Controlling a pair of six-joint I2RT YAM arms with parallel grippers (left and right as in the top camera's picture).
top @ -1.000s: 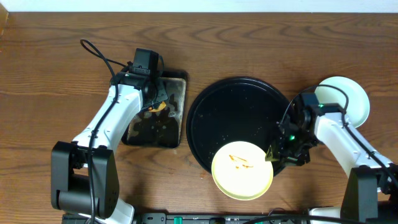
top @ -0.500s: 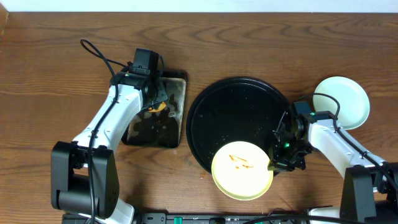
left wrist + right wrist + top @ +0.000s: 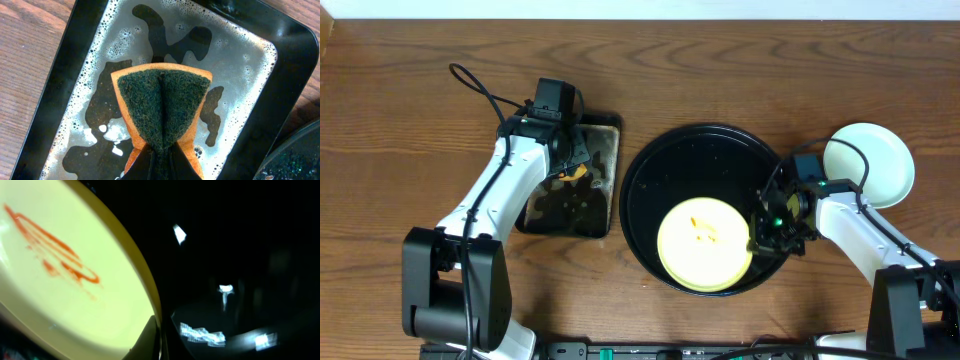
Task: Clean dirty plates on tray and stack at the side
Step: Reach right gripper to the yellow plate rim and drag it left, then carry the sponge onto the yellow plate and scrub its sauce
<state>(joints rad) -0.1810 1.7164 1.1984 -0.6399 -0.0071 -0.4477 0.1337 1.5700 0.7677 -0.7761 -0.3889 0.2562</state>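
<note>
Done: pale plate [image 3: 876, 163] clean, right of the tray [image 3: 701, 148].
Remaining: my right tool [image 3: 763, 235] pinches the streaked yellow plate [image 3: 704, 247] on the tray.
Left tool [image 3: 159, 161]: squeezing sponge [image 3: 160, 95].

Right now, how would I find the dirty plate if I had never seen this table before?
Find the big round black tray in the middle of the wooden table. A yellow plate lies inside it, on the robot's side, with the right claw at its edge. Unlike the pale plate off the tray to the right, it is yellow with orange sauce squiggles.
</note>
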